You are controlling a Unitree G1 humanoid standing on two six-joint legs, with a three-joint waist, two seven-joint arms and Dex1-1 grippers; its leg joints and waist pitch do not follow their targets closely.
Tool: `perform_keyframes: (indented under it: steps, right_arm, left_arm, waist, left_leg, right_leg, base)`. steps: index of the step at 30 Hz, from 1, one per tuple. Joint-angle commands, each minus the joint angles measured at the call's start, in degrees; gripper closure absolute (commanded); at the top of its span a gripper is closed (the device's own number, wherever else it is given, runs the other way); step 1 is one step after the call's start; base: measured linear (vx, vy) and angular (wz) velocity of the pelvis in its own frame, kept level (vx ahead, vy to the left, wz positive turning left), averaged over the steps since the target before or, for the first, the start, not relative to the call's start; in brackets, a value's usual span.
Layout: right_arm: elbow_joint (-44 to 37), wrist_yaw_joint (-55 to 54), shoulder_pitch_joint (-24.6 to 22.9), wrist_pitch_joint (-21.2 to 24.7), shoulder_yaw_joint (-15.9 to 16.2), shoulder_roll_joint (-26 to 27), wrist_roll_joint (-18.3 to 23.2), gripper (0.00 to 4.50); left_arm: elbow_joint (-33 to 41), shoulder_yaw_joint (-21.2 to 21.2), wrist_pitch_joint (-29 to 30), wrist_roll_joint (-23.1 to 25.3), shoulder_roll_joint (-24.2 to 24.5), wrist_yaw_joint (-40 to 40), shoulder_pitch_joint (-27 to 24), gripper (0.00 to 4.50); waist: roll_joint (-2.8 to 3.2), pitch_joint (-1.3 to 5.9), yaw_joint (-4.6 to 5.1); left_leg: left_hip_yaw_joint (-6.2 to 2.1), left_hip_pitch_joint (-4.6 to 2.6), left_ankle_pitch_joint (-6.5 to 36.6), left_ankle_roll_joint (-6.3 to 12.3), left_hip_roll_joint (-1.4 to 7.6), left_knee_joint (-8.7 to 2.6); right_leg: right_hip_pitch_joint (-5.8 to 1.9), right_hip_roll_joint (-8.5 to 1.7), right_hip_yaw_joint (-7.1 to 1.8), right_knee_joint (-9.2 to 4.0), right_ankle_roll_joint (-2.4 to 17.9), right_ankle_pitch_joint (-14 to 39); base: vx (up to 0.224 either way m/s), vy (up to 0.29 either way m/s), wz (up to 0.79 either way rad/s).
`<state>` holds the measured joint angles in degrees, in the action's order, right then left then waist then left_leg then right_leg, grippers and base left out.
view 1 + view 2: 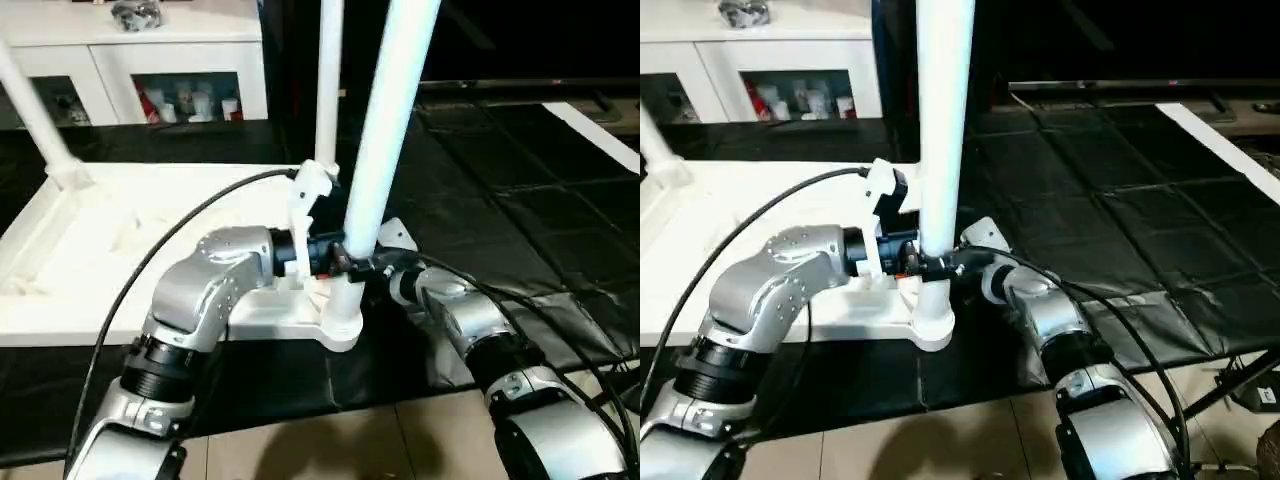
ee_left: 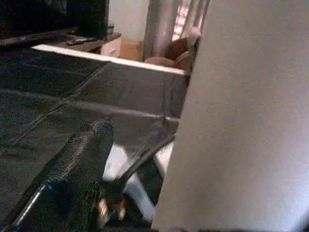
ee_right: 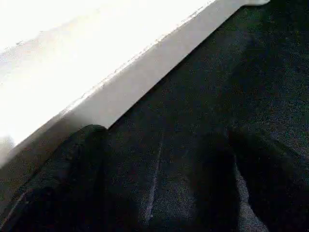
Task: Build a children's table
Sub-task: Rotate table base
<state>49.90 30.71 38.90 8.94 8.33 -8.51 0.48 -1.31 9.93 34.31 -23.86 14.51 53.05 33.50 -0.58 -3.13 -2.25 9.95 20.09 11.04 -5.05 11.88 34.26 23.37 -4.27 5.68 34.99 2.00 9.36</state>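
lying upside down on the black mat covering the work table, the white table top (image 1: 110, 250) shows its ribbed underside, and its near corner socket (image 1: 343, 320) sits at about six o'clock of the scene's middle. a long tapered white leg (image 1: 385, 150) rises from that socket toward twelve o'clock, leaning slightly to one o'clock. a second leg (image 1: 328, 80) stands behind it, and a third leg (image 1: 35, 110) rises from the far left corner at about ten o'clock.

the left gripper (image 1: 325, 250) reaches in from eight o'clock to the base of the near leg, its jaws spread wide; in the left wrist view one black finger (image 2: 77, 164) lies just beside the leg's white surface (image 2: 241, 121), though contact cannot be told. the right gripper (image 1: 385, 265) comes in from four o'clock to the same leg base, jaws also wide apart; its wrist view shows both dark fingers (image 3: 67, 179) over the mat beside the top's white edge (image 3: 145, 67).

a white glass-door cabinet (image 1: 150, 70) stands at eleven o'clock behind the mat.
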Motion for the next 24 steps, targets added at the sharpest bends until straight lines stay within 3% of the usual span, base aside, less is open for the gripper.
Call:
perform_keyframes:
  steps: [1,3,7,15,17,19,21,23,24]
  right_arm:
    - [-1.17,0.44,-0.23,-0.66,-1.49,-1.52,0.91,0.0]
    - [-1.46,0.58,-0.42,-0.61,-1.67,-1.91,0.98,0.0]
    - [-4.66,2.88,-2.32,0.23,-3.1,-5.43,1.44,0.0]
    - [-12.86,11.14,-5.81,1.39,-3.57,-11.26,3.64,0.0]
    - [-14.88,13.26,-6.62,1.64,-3.29,-12.57,3.99,0.0]
    - [-21.03,18.94,-9.25,3.16,-2.63,-16.54,5.46,0.0]
    - [-23.27,20.77,-10.22,3.92,-2.52,-17.8,5.95,0.0]
    - [-30.95,27.15,-13.93,5.54,-2.23,-23.17,7.67,0.0]
    - [-32.87,28.59,-14.81,6.27,-2.28,-24.43,8.29,0.0]
  left_arm:
    - [-0.04,-0.51,-0.72,0.75,1.51,1.25,-0.04,0.07]
    - [0.26,-0.53,-0.57,0.63,2.13,1.8,-0.27,0.07]
    - [2.85,-0.18,-0.12,-0.29,8.16,7.63,-2.6,0.07]
    - [1.87,1.24,-0.13,0.11,16.27,15.07,-3.48,0.07]
    - [0.72,2.16,-1.23,1.49,17.51,15.91,-3.23,0.07]
    - [-2.97,5.14,-5.03,6.19,20.47,17.74,-2.51,0.07]
    - [-4.09,5.97,-6.06,7.47,21.25,18.31,-2.27,0.32]
    - [-8.05,8.52,-10.17,10.75,21.79,19.65,-1.4,0.43]
    - [-9.09,9.35,-11.68,11.82,21.91,19.99,-1.27,0.52]
  waist:
    - [0.17,4.0,-0.56]
    - [0.26,3.96,-0.75]
    - [0.47,3.95,-1.18]
    - [0.32,3.71,-1.54]
    - [0.31,3.67,-1.61]
    - [0.21,3.71,-1.68]
    - [0.25,3.81,-1.91]
    - [0.55,3.79,-1.96]
    - [0.57,3.67,-2.37]
  left_leg:
    - [-0.1,0.15,9.13,1.74,0.95,-3.58]
    - [-0.08,0.05,9.46,1.55,0.97,-3.61]
    - [-0.11,-0.18,9.91,1.24,0.97,-3.7]
    - [-0.1,-0.08,10.84,1.42,0.91,-3.83]
    - [-0.1,-0.11,10.99,1.42,0.91,-3.8]
    - [-0.14,-0.02,10.79,1.72,0.91,-3.77]
    - [-0.18,-0.02,10.19,2.14,0.89,-3.78]
    - [-0.14,-0.07,10.34,2.08,0.91,-3.73]
    - [-0.19,-0.07,10.81,2.76,0.86,-3.71]
  right_leg:
    - [-3.65,-3.56,-3.06,-4.03,10.61,14.49]
    - [-3.6,-3.5,-3.08,-4.01,10.61,14.53]
    - [-3.5,-3.4,-3.09,-4.02,10.03,14.98]
    - [-3.57,-3.38,-3.12,-4.21,9.3,17.02]
    - [-3.54,-3.39,-3.11,-4.36,8.9,17.95]
    - [-3.59,-3.3,-3.18,-4.33,8.23,17.86]
    - [-3.71,-3.26,-3.17,-4.34,7.52,17.48]
    - [-3.66,-3.31,-3.15,-4.51,7.89,17.46]
    - [-3.75,-3.13,-3.15,-4.85,7.05,18.18]
  base:
    - [0.0,0.0,0.0]
    - [0.0,0.0,0.0]
    - [0.0,0.0,0.0]
    - [0.0,0.0,0.0]
    - [0.0,0.0,0.0]
    - [0.0,0.0,0.0]
    - [0.0,0.0,0.0]
    - [0.0,0.0,0.0]
    - [0.0,0.0,0.0]
